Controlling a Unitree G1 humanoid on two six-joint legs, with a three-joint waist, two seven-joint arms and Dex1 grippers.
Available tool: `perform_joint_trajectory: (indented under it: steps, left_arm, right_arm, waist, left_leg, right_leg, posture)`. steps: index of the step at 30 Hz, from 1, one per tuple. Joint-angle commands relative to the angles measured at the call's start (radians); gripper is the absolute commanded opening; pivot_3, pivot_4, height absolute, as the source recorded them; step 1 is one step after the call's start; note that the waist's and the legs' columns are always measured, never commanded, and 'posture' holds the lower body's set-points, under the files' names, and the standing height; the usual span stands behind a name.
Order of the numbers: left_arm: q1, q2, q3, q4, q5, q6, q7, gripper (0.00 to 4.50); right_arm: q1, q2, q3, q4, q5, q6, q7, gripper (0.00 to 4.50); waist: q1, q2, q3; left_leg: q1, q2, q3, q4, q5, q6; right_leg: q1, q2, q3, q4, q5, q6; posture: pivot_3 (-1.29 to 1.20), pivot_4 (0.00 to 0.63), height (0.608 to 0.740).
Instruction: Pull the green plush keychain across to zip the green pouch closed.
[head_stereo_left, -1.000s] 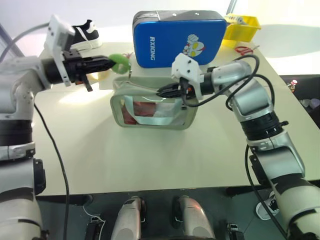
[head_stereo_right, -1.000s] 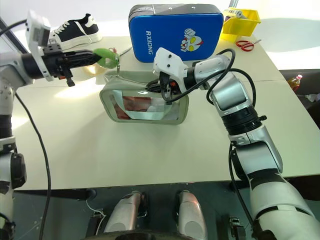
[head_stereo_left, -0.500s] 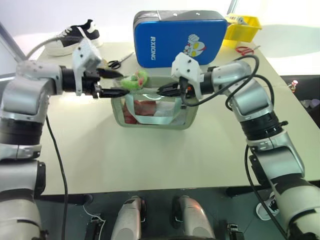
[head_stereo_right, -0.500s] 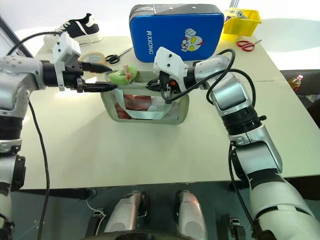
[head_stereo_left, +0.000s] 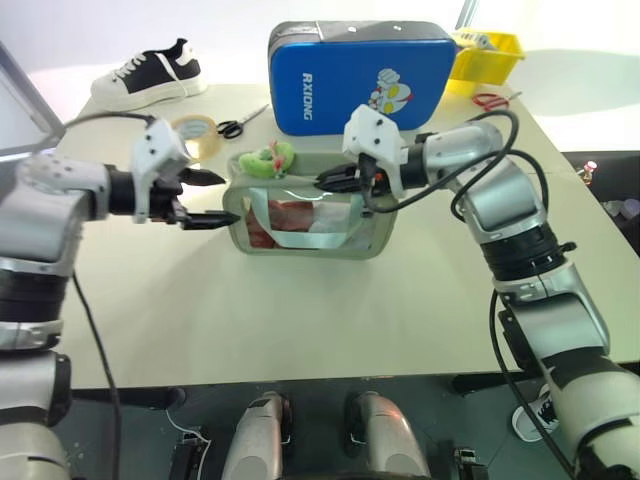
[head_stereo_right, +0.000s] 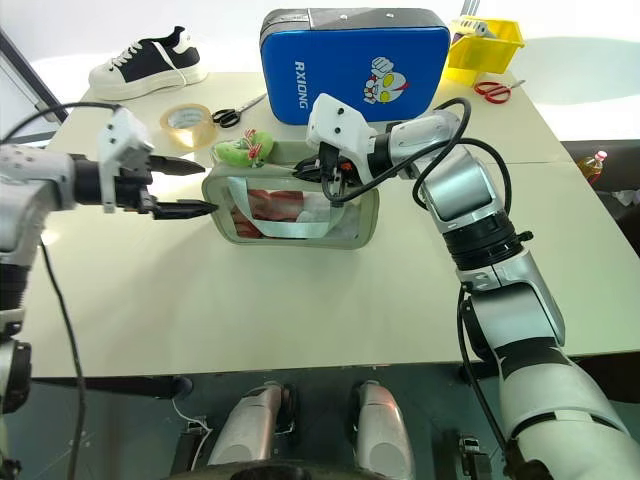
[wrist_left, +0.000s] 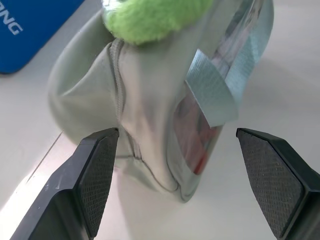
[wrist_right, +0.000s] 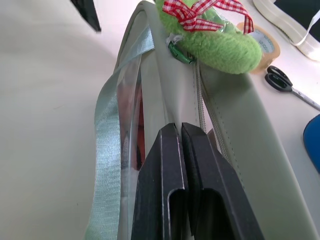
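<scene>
White "RXIONG" lettering runs up the blue case (head_stereo_left: 358, 77) standing at the tabletop's (head_stereo_left: 300, 310) far edge. Just before it sits the green pouch (head_stereo_left: 305, 215); the green plush keychain (head_stereo_left: 264, 160) lies on its top at the left end. The left gripper (head_stereo_left: 208, 198) hovers beside that end, fingers spread and empty. The right gripper (head_stereo_left: 328, 181) pinches the pouch's top edge. Red-white contents behind the clear window cannot be read.

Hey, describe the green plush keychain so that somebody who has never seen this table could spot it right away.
Find the big blue case standing at the back of the table; just in front of it lies the green pouch with a clear window. The green plush keychain sits on the pouch's top left end: the one bright fuzzy thing, with a red checked ribbon.
</scene>
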Motion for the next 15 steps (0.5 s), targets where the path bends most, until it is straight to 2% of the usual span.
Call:
perform_joint_trajectory:
  steps: [1,2,3,4,6,7,8,9,10,11,15]
  left_arm:
    - [-0.017,-0.009,0.024,0.015,0.025,-0.049,0.035,2.58]
    - [-0.019,-0.015,0.027,0.02,0.026,-0.053,0.041,2.16]
    - [-0.017,-0.012,0.028,0.018,0.025,-0.053,0.036,1.54]
    - [-0.015,-0.009,0.028,0.016,0.024,-0.053,0.032,1.48]
    - [-0.014,-0.001,0.03,0.013,0.021,-0.05,0.024,0.79]
    - [-0.017,0.003,0.031,0.014,0.022,-0.048,0.022,0.26]
    - [-0.021,0.005,0.031,0.015,0.025,-0.05,0.021,0.12]
    - [-0.023,0.008,0.03,0.014,0.028,-0.048,0.019,0.0]
    - [-0.024,0.01,0.027,0.014,0.033,-0.052,0.017,0.0]
    - [-0.025,0.011,0.025,0.015,0.037,-0.056,0.016,0.0]
    - [-0.025,0.01,0.025,0.015,0.041,-0.056,0.015,0.0]
  right_arm:
    - [-0.018,-0.003,-0.015,-0.015,0.002,-0.007,0.003,0.0]
    - [-0.019,-0.002,-0.014,-0.013,0.002,-0.007,0.003,0.0]
    - [-0.02,0.0,-0.013,-0.012,0.001,-0.005,0.003,0.0]
    - [-0.02,0.001,-0.012,-0.01,0.001,-0.005,0.002,0.0]
    - [-0.021,0.002,-0.011,-0.008,0.001,-0.001,0.003,0.0]
    - [-0.024,0.003,-0.013,-0.005,0.004,0.006,0.003,0.0]
    - [-0.027,-0.005,-0.011,-0.007,0.015,0.009,0.032,0.0]
    - [-0.031,-0.015,-0.012,-0.008,0.024,0.011,0.056,0.58]
    - [-0.048,-0.018,-0.021,0.01,0.024,0.009,0.057,0.84]
    - [-0.069,-0.018,-0.031,0.035,0.016,0.003,0.045,1.31]
    - [-0.172,-0.022,-0.053,0.152,0.017,-0.02,0.063,3.4]
  waist:
    - [-0.001,0.0,0.0]
    - [-0.002,0.0,0.0]
    - [-0.002,0.0,0.0]
    - [-0.002,0.0,0.0]
    - [-0.001,0.0,0.0]
    - [-0.001,0.0,0.0]
    - [-0.001,0.0,0.0]
    - [-0.001,0.0,0.0]
    - [-0.001,0.0,0.0]
    - [-0.001,0.0,0.0]
    - [-0.002,0.0,0.0]
  left_leg:
    - [0.0,0.0,0.0,0.0,0.0,0.0]
    - [0.0,0.0,0.0,0.0,0.0,0.0]
    - [0.0,0.0,0.0,0.0,0.0,0.0]
    - [0.0,0.0,0.0,0.0,0.0,0.0]
    - [0.0,0.0,0.0,0.0,0.0,0.0]
    - [0.0,0.0,0.0,0.0,0.0,0.0]
    - [0.0,0.0,0.0,0.0,0.0,0.0]
    - [0.0,0.0,0.0,0.0,0.0,0.0]
    - [0.0,0.0,0.0,0.0,0.0,0.0]
    - [0.0,0.0,0.0,0.0,0.0,0.0]
    - [0.0,0.0,0.0,0.0,0.0,0.0]
  right_leg:
    - [0.0,0.0,0.0,0.0,0.0,0.0]
    - [0.0,0.0,0.0,0.0,0.0,0.0]
    - [0.0,0.0,0.0,0.0,0.0,0.0]
    - [0.0,0.0,0.0,0.0,0.0,0.0]
    - [0.0,0.0,0.0,0.0,0.0,0.0]
    - [0.0,0.0,0.0,0.0,0.0,0.0]
    - [0.0,0.0,0.0,0.0,0.0,0.0]
    - [0.0,0.0,0.0,0.0,0.0,0.0]
    - [0.0,0.0,0.0,0.0,0.0,0.0]
    - [0.0,0.0,0.0,0.0,0.0,0.0]
    - [-0.001,0.0,0.0,0.0,0.0,0.0]
  posture:
    - [0.0,0.15,0.74]
    - [0.0,0.15,0.74]
    - [0.0,0.15,0.74]
    - [0.0,0.15,0.74]
    - [0.0,0.15,0.74]
    - [0.0,0.15,0.74]
    - [0.0,0.15,0.74]
    - [0.0,0.15,0.74]
    - [0.0,0.15,0.74]
    - [0.0,0.15,0.74]
    - [0.0,0.15,0.74]
